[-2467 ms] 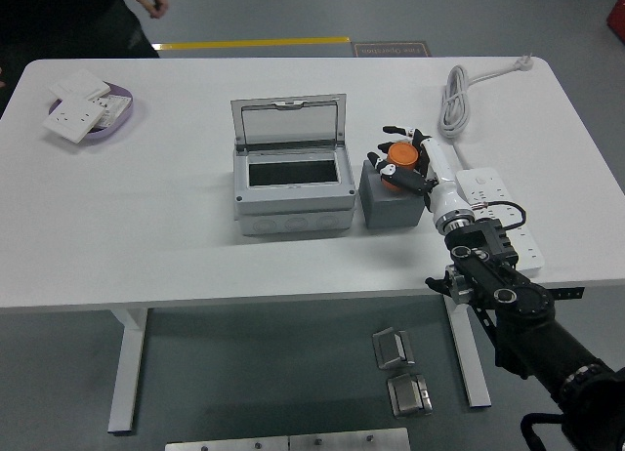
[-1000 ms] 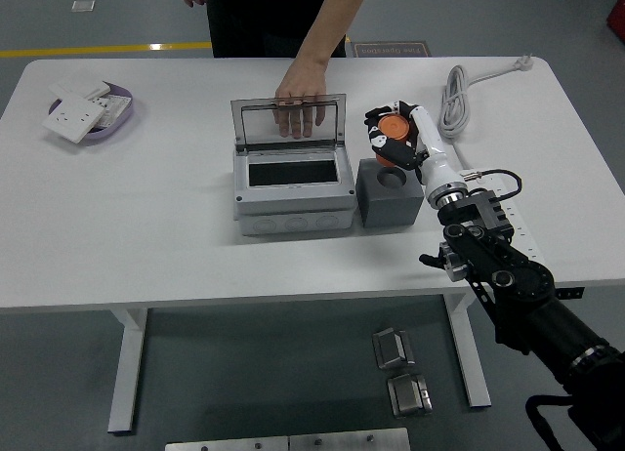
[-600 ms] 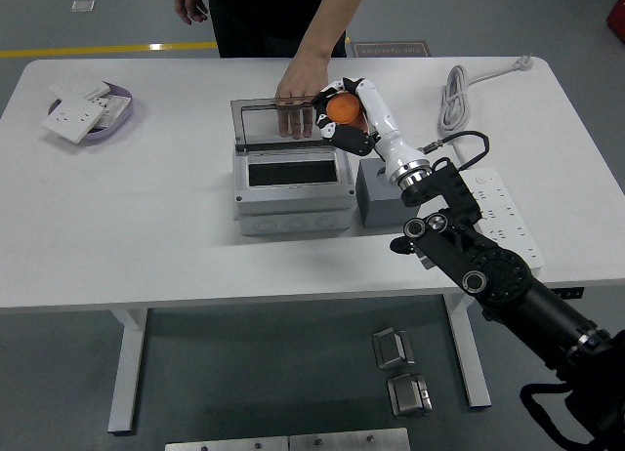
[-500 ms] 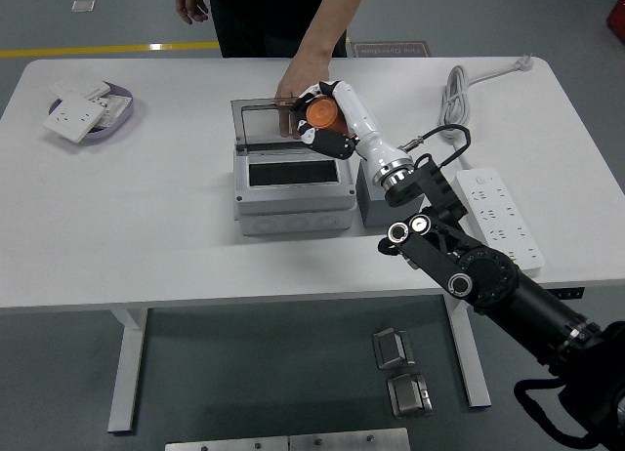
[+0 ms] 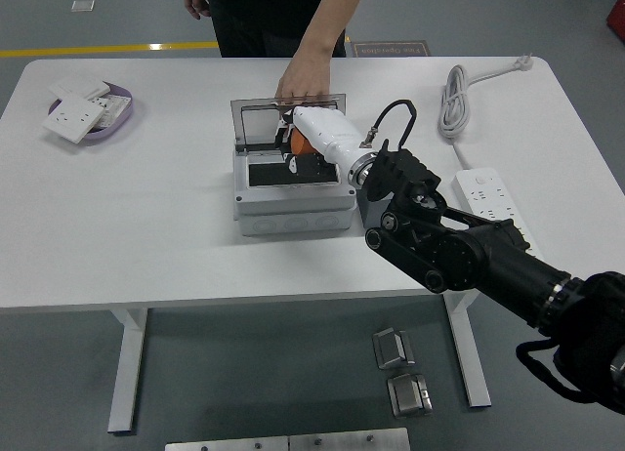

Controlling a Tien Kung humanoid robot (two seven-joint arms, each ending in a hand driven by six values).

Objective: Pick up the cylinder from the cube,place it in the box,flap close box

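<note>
Near the middle of the frame, the right hand [image 5: 298, 150] is reaching over the open box [image 5: 293, 189] with its fingers wrapped around the orange cylinder [image 5: 302, 149], which is showing only as a sliver of orange under the white hand shell, just above the box's dark opening. The cube [image 5: 376, 205] is sitting just right of the box, mostly hidden behind the black forearm. At the top center, a person's hand [image 5: 302, 83] is resting on the top edge of the upright lid [image 5: 256, 124], apparently holding it open. The cylinder is looking like a small, rigid, light piece, probably smooth plastic and a little slippery, so gripping it around its curved side seems the safest hold. The left arm is not showing anywhere in the frame
</note>
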